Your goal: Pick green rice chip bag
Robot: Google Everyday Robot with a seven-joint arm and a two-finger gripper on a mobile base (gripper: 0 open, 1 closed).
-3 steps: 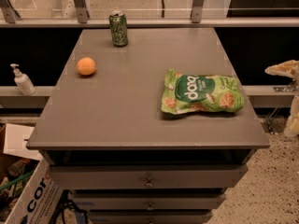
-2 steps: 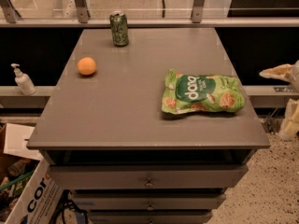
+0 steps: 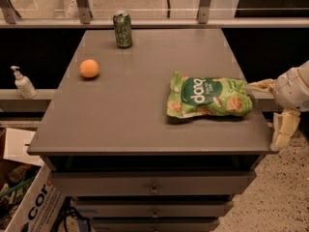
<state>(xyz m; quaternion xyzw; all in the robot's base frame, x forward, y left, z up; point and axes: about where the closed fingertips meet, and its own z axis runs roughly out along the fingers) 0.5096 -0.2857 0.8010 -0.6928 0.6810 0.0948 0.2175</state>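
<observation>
Camera view gives me a flat grey cabinet top [image 3: 140,115] seen from above, with the puffy light-green foil snack bag [image 3: 208,97], dark green patch and white lettering facing up, lying flat near the right edge, about midway between the near and far sides. My pale two-finger gripper [image 3: 264,116] sits at the right border of the scene, just off the table's right edge and just beside the bag's right end. One finger points left toward the bag at about its height and the other hangs downward past the table edge. The two are spread well apart with nothing between them, so I read the jaws as open and empty. I judge this to be the approach step: the bag is not yet grasped and rests fully on the surface. The next move, as I see it, calls for bringing the gripper in over the table from the right, turning it so both fingers bracket the bag's puffy body or its crimped right end, and closing only once the foil sits between them. The bag looks soft and slippery, so a shallow pinch may slide off. The small green drink can [image 3: 122,29] at the far edge and the round orange ball [image 3: 89,68] on the left are well apart from the bag and out of my path.
</observation>
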